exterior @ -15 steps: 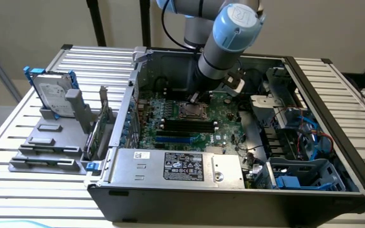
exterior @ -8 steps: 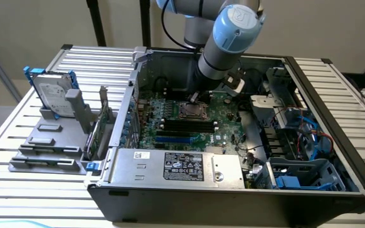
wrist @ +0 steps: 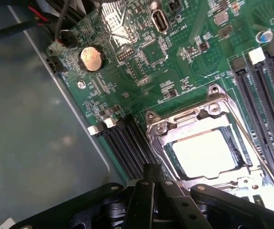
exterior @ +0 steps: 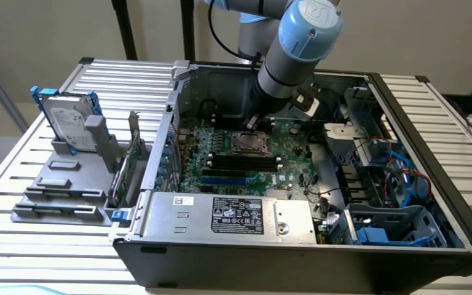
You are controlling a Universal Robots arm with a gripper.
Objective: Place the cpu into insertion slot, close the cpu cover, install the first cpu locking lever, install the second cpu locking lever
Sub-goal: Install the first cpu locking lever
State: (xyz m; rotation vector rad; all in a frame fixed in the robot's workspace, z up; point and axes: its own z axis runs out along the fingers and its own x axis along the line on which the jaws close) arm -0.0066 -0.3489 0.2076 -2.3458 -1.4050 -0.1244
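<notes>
Silver-grey flat square cpu (wrist: 204, 153) sits in black square insertion slot (wrist: 237, 157) mid green board, silver frame cover (wrist: 184, 119) around it. Gripper (wrist: 151, 191) just beside; finger spread: shut. Chip light, stiff, fragile; hold by edges.

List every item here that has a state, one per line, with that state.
cpu: seated in the insertion slot, bright top facing up.
cpu cover: closed down over the cpu, framing it.
Computer case: side open, motherboard exposed.
Hard drive: out of the case, standing in a grey holder.
End effector: low beside the socket, holding nothing visible.
</notes>
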